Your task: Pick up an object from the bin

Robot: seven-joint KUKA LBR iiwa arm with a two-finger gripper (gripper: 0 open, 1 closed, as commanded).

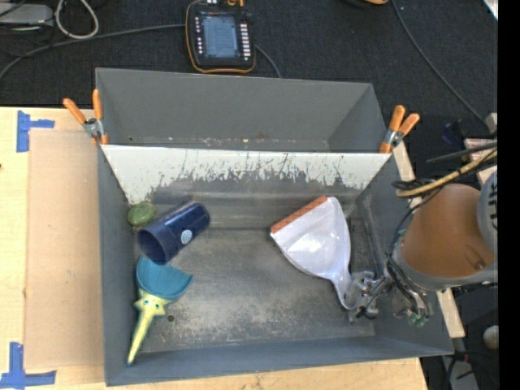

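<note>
The gripper [362,296] sits at the dustpan's [318,238] handle, close against the bin's [244,112] right wall. Whether it is clenched or released cannot be told. Left of the dustpan, the floor lies bare up to the cup [173,231] and scoop [159,287].

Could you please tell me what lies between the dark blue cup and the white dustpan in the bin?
Nothing: in the camera view, bare grey bin floor separates the dark blue cup from the white dustpan.
</note>
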